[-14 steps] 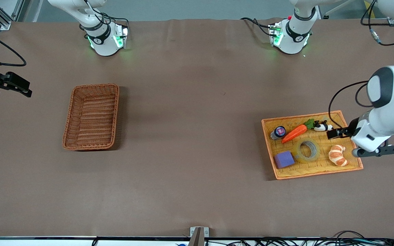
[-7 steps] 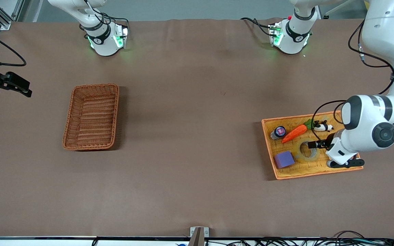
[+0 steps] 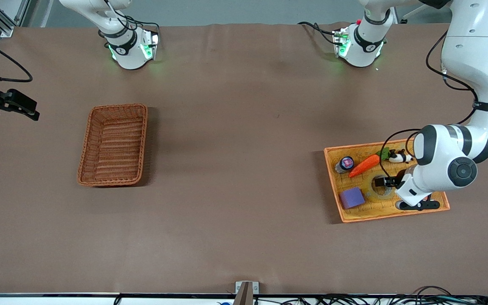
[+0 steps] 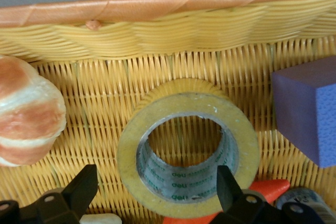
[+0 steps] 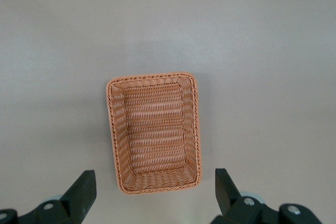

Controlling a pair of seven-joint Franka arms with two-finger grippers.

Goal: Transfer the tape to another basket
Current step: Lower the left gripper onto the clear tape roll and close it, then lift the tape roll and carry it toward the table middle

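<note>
White arms with dark grey joints, black cables, green-lit bases and black end effector fingers.

Wicker basket [image 5: 154,132] on the table [image 5: 262,51], right tool [image 5: 152,192] spread wide above.

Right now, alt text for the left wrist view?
The open left gripper hangs just above a roll of yellowish packing tape lying flat in a yellow woven tray with an orange rim. A croissant lies beside the tape at one side, a purple block at the other.
</note>
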